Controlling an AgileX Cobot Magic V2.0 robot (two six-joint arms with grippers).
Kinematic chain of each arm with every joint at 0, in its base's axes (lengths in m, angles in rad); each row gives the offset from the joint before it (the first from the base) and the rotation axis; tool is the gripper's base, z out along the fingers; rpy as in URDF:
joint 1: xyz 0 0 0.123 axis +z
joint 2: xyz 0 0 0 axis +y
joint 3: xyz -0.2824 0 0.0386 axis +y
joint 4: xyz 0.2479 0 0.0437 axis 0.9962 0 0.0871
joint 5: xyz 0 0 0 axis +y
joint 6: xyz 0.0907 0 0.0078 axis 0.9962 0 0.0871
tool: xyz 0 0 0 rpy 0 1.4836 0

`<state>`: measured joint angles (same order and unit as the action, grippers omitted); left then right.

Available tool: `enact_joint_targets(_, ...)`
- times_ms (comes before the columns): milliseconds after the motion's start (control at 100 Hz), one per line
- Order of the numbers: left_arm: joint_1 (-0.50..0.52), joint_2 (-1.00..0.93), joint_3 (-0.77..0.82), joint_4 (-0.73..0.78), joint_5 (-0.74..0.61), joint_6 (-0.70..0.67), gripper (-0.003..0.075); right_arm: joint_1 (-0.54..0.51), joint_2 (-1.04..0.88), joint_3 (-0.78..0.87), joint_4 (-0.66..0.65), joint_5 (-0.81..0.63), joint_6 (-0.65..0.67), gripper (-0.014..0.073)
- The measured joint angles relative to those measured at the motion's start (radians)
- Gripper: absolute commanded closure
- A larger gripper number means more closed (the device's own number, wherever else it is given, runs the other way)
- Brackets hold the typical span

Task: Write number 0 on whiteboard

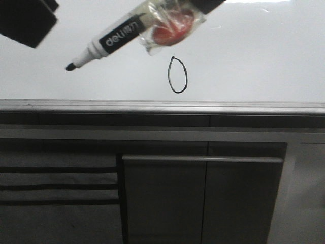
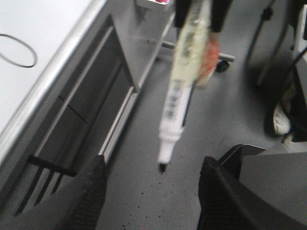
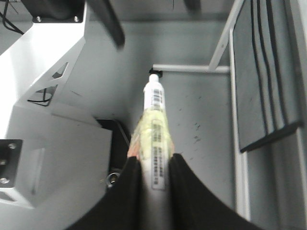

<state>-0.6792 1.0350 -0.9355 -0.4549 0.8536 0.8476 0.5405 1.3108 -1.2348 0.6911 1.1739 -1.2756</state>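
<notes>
The number 0 is a thin black oval on the whiteboard, just above its grey edge strip. It also shows in the left wrist view. My right gripper is shut on a black-and-white marker wrapped in clear tape with a red piece. The uncapped tip points down-left, to the left of the 0 and off the board. My left gripper is open and empty; its dark body is at the upper left. The marker hangs beyond its fingers.
Dark grey cabinet panels with a handle bar stand below the board. A white metal frame and grey floor show in the right wrist view. A caster wheel and dark equipment sit on the floor.
</notes>
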Motion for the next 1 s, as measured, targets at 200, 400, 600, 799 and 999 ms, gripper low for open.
enact_joint_targets(200,-0.066,0.114,-0.064,-0.004,0.021,0.01,0.0334,0.033,0.0,0.0,0.0,-0.074,-0.112,0.0617)
enact_joint_targets(400,-0.068,0.161,-0.075,0.006,-0.007,0.011,0.0335,0.036,0.0,0.0,0.004,-0.086,-0.138,0.0617)
enact_joint_targets(600,-0.068,0.166,-0.076,0.011,-0.009,0.012,0.0468,0.036,0.0,0.0,0.013,-0.081,-0.138,0.0617)
enact_joint_targets(799,-0.068,0.166,-0.076,0.013,-0.009,0.012,0.0631,0.036,0.0,0.0,0.015,-0.067,-0.138,0.0613)
enact_joint_targets(999,-0.068,0.166,-0.076,0.015,-0.009,0.012,0.0672,0.036,0.0,0.0,0.015,-0.071,-0.107,0.0375)
